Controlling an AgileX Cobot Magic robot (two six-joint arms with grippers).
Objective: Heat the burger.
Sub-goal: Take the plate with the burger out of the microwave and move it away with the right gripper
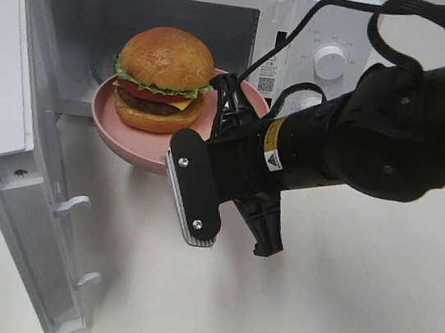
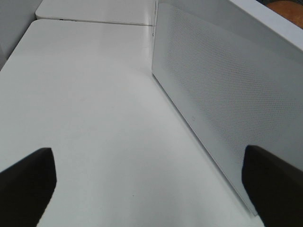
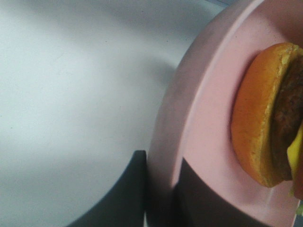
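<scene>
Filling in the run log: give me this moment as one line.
right gripper: shut on pink plate rim | burger: on plate, at microwave opening | door: open | left gripper: open, empty

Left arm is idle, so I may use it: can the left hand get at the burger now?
Probably not. The open microwave door stands between the left hand and the burger; the right hand already grips the pink plate.

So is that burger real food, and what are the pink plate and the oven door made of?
The burger looks like a plastic model: its bun is evenly glossy and the layers too neat, though I can't be sure. The pink plate, pinched at its rim by the right claw, has a smooth matte surface, possibly plastic or glazed ceramic. The microwave door looks like white plastic; its window has a fine dotted mesh.
</scene>
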